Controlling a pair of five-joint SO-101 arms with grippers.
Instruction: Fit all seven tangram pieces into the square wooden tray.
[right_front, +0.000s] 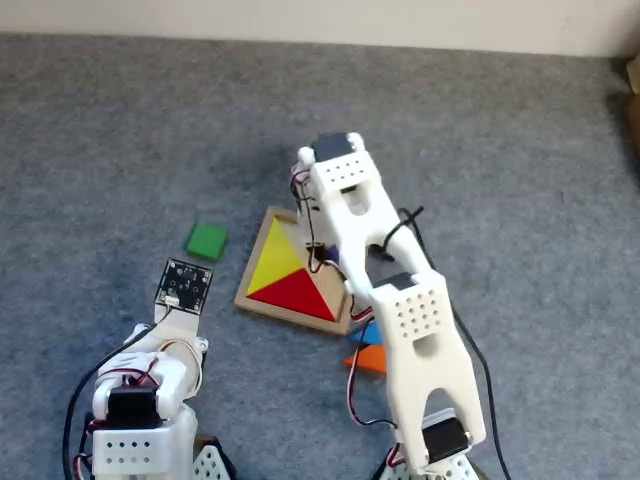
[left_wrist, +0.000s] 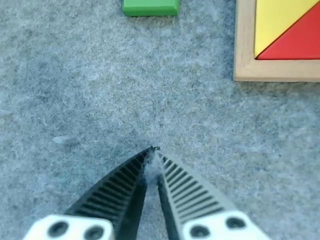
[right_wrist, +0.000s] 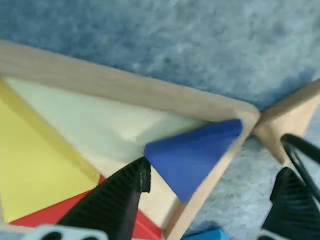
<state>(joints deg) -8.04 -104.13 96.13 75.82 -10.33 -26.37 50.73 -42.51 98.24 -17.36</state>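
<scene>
One blue triangle (right_wrist: 192, 157) was noted tilted in the tray (right_wrist: 125, 87) corner, frame centre-right, just beside one finger of the spread right gripper (right_wrist: 215, 175).

Tray (left_wrist: 244, 40) holds yellow triangle (right_front: 275, 262), red triangle (right_front: 298, 295); green square (right_front: 207, 240) outside.

A grey, short-piled carpet (right_front: 120, 130) is covering the whole surface, reaching the near, left and right edges of the high view. Along its far edge a pale strip (right_front: 300, 20), wall or skirting, is bordering it. At the far right corner something brown (right_front: 632, 85) is poking in, too little to identify. Soft, even light is falling, throwing only faint shadows.
</scene>
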